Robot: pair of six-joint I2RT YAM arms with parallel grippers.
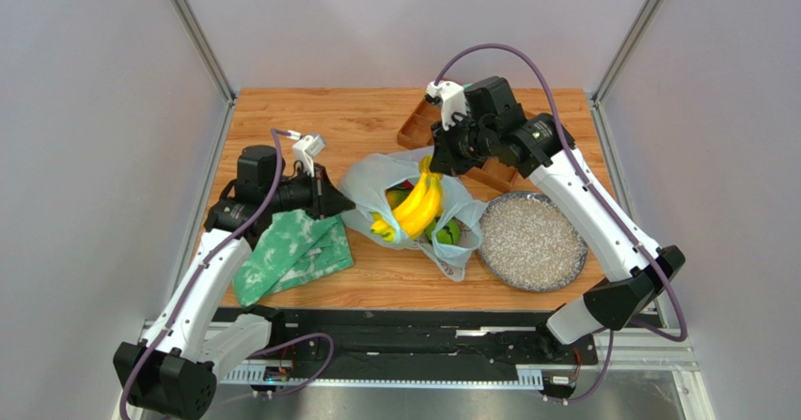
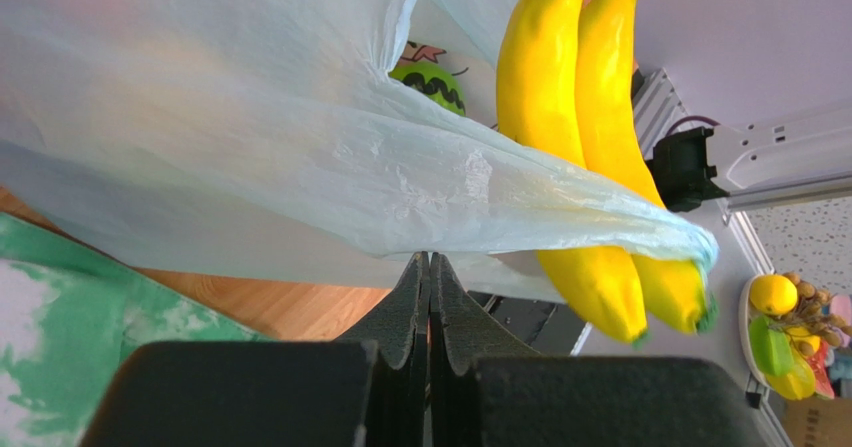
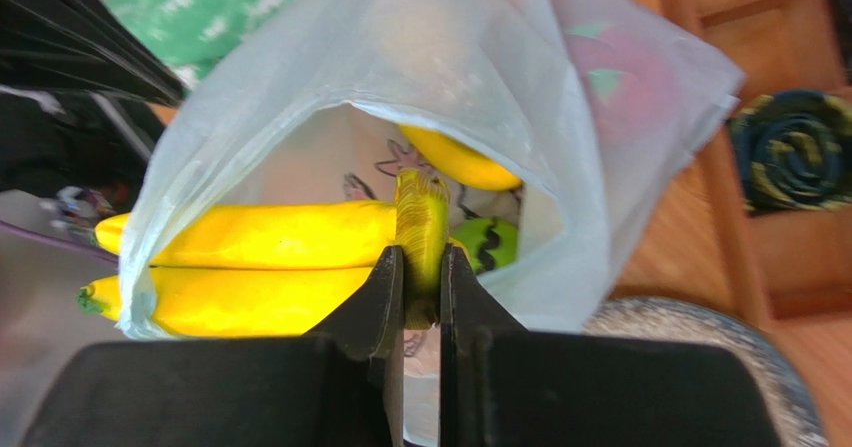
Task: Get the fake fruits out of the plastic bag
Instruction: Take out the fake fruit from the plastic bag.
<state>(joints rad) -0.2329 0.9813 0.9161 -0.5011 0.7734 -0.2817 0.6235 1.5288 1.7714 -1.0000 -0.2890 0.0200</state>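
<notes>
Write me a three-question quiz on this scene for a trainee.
1. True or false: the right tool grips the banana bunch by its stem.
2. What lies just left of the plastic bag in the top view: A a sponge, B a green-and-white cloth, C a bowl?
3. Fill in: seen from the top, the speckled plate sits on the bag's ____ side.
Key: 1 true; 2 B; 3 right.

Robot lab cell, grey walls [image 1: 94, 110], metal frame [image 1: 198, 35], wooden tabletop [image 1: 357, 119]
</notes>
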